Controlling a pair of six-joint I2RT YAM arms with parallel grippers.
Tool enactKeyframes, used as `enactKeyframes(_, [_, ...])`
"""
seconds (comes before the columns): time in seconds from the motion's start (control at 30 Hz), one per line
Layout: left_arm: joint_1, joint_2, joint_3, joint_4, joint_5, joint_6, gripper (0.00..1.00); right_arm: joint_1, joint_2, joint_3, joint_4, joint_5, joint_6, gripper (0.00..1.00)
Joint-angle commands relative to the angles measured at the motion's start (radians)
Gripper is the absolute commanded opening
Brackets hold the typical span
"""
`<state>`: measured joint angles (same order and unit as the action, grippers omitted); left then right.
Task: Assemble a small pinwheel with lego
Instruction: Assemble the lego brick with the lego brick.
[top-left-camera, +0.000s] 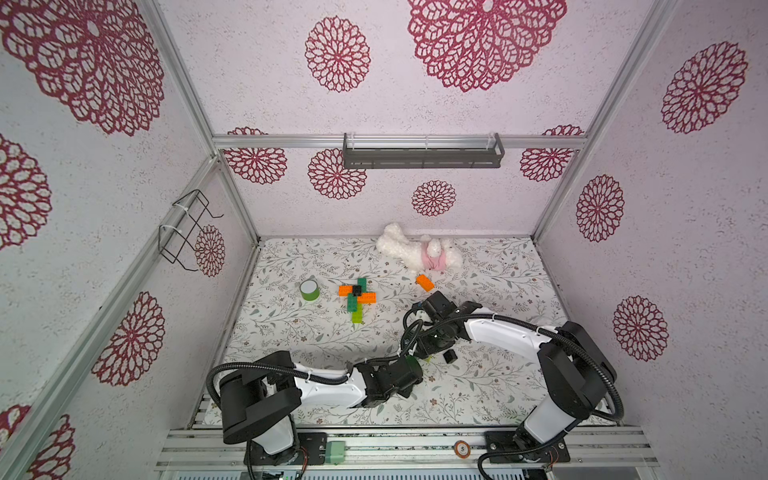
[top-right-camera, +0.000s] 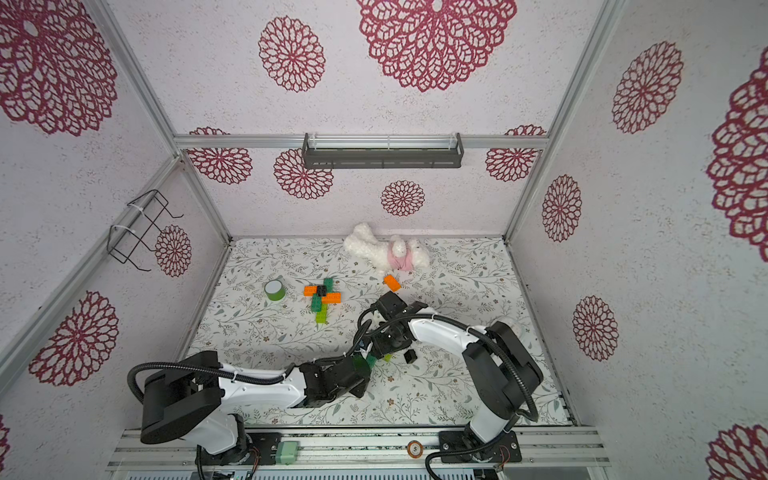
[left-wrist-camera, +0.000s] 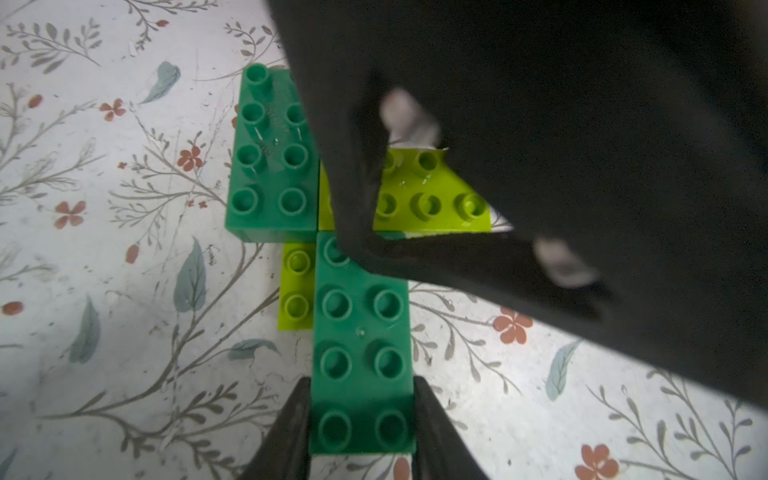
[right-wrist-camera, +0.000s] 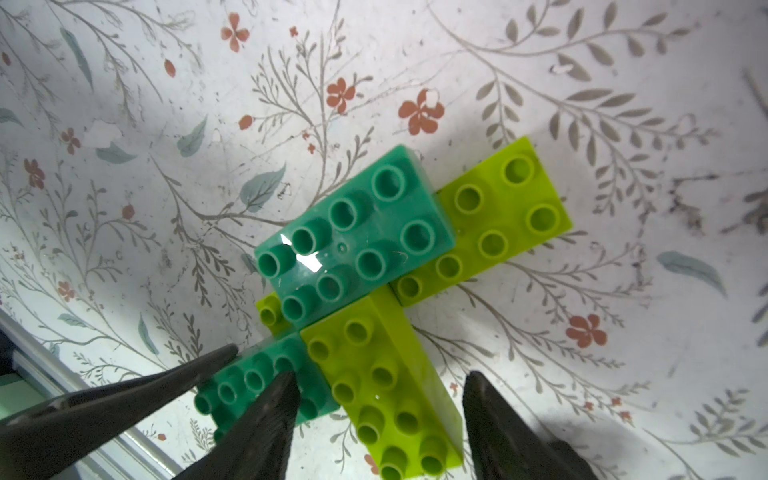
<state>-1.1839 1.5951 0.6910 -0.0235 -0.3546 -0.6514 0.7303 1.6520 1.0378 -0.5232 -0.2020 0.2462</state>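
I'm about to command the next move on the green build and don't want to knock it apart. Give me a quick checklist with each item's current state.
1. Left gripper clamped on the dark green brick: no, jaws opening around it.
2. Right gripper holding the upper lime brick: cannot tell; its jaws straddle it, contact unclear.
3. Black brick free to pick: ok, loose on the table beside the right arm.
4. Orange brick free: ok, alone near the plush toy.
5. Built pinwheel out of the arms' way: ok, it sits apart by the tape roll.
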Motion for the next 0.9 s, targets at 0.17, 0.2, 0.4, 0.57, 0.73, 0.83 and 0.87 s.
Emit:
enactKeyframes(0.17, [-0.003,0.014,-0.049,0.019,0.003,-0.021,0.49,0.031,0.05,-0.001,-0.064,0.078,-0.011,0.66])
enactKeyframes(0.2, [-0.004,0.022,-0.054,0.027,0.003,-0.027,0.48,0.032,0.052,-0.001,-0.066,0.078,-0.011,0.66])
enactKeyframes(0.4, [-0.003,0.013,-0.058,0.037,-0.003,-0.032,0.5,0.034,0.05,0.005,-0.07,0.077,-0.011,0.66])
enactKeyframes(0.57, [-0.004,-0.066,-0.084,0.026,-0.019,-0.028,0.62,0.033,0.052,0.012,-0.076,0.084,-0.012,0.66])
enactKeyframes(0.73, [-0.002,-0.209,-0.172,0.063,-0.046,-0.022,0.74,0.033,0.049,0.02,-0.083,0.079,-0.015,0.67])
enactKeyframes(0.83, [0.009,-0.307,-0.218,0.063,-0.063,-0.028,0.79,0.034,0.051,0.03,-0.089,0.079,-0.017,0.67])
enactKeyframes(0.87, [0.021,-0.342,-0.234,0.067,-0.056,-0.033,0.79,0.033,0.051,0.034,-0.092,0.084,-0.018,0.67])
